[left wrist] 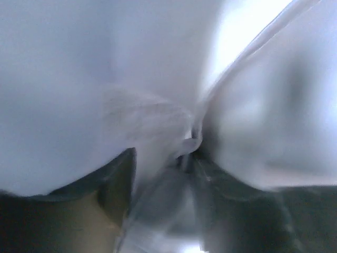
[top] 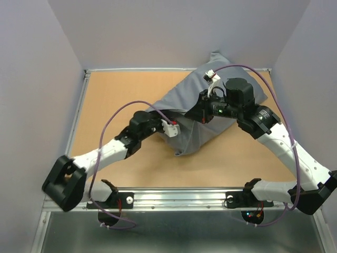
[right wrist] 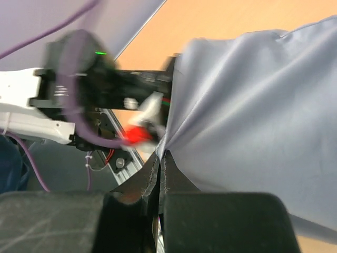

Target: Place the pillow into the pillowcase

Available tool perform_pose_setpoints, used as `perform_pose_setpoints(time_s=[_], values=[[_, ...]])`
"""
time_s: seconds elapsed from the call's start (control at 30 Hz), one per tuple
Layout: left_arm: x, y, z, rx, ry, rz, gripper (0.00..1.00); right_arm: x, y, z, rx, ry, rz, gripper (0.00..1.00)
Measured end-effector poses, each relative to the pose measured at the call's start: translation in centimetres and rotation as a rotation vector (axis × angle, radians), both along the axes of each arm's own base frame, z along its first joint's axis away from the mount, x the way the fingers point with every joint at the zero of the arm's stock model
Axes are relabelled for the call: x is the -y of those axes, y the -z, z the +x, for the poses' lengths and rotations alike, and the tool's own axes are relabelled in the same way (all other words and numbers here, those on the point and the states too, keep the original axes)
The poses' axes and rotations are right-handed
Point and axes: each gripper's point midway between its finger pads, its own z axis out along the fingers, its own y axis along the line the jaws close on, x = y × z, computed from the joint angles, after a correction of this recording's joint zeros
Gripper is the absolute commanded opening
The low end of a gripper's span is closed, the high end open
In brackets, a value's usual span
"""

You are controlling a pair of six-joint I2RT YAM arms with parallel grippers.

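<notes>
The blue-grey pillowcase (top: 192, 92) lies as a diagonal bundle on the table, bulging as if filled. The pillow itself is hidden. My right gripper (top: 203, 114) is over the bundle's middle, and the right wrist view shows this gripper (right wrist: 162, 154) shut on a pinched edge of the pillowcase (right wrist: 253, 105). At the bundle's near left side, my left gripper (top: 172, 128) pushes into the cloth. In the left wrist view that gripper (left wrist: 176, 176) has its jaws apart, with a hemmed fold of pale fabric (left wrist: 192, 139) between them. This view is blurred, and I cannot tell pillow from pillowcase there.
The brown table board (top: 116, 95) is fenced by pale walls on three sides. A metal rail (top: 179, 197) runs along the near edge by the arm bases. Purple cables (top: 124, 108) loop above both arms. The blurred left arm (right wrist: 79, 100) is close beside the right gripper.
</notes>
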Motion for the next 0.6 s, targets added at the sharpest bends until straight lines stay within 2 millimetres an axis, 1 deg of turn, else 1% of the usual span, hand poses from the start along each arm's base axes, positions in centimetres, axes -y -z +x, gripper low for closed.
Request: perform_pose_setpoints(time_s=[0.03,0.07,0.1,0.13,0.17,0.23,0.3,0.37,0.4,0.43,0.5,0.53,0.6], values=[[-0.8,-1.3,-0.9,0.024,0.007,-0.022,0.80,-0.1,0.1,0.1,-0.004,0.001,0.000,0.01],[-1.6,-2.9,-1.9,0.048,0.015,-0.052,0.84,-0.1,0.2,0.1,-0.009,0.001,-0.001,0.00],[-2.2,-4.7,-2.9,0.070,0.027,-0.084,0.85,-0.3,0.4,0.3,-0.017,0.003,-0.002,0.01],[-2.6,-5.7,-3.7,0.075,0.037,-0.102,0.86,-0.4,0.5,0.4,-0.021,0.002,-0.002,0.00],[-3.1,-7.2,-4.8,0.086,0.048,-0.133,0.86,-0.6,0.8,0.7,-0.028,0.003,-0.004,0.01],[-4.2,-8.9,-6.6,0.079,0.053,-0.172,0.86,-1.2,1.2,1.2,-0.042,0.001,-0.001,0.00],[-5.3,-9.7,-8.0,0.050,0.042,-0.205,0.87,-1.7,1.7,1.6,-0.056,-0.001,-0.002,0.01],[-6.7,-9.2,-8.6,-0.005,-0.017,-0.226,0.88,-2.1,2.4,2.1,-0.074,-0.004,-0.008,0.01],[-7.2,-9.1,-8.7,-0.021,-0.042,-0.234,0.88,-2.3,2.6,2.2,-0.079,-0.006,-0.009,0.01],[-8.0,-8.6,-8.4,-0.054,-0.085,-0.242,0.88,-2.4,2.8,2.3,-0.085,-0.008,-0.011,0.01],[-9.3,-7.2,-7.7,-0.119,-0.164,-0.247,0.91,-2.6,3.0,2.3,-0.094,-0.014,-0.010,0.01],[-10.0,-6.1,-7.4,-0.164,-0.206,-0.244,0.91,-2.6,2.9,2.3,-0.094,-0.017,-0.006,0.01],[-10.8,-4.2,-6.8,-0.249,-0.261,-0.244,0.91,-2.8,2.6,2.2,-0.090,-0.027,0.005,0.01]])
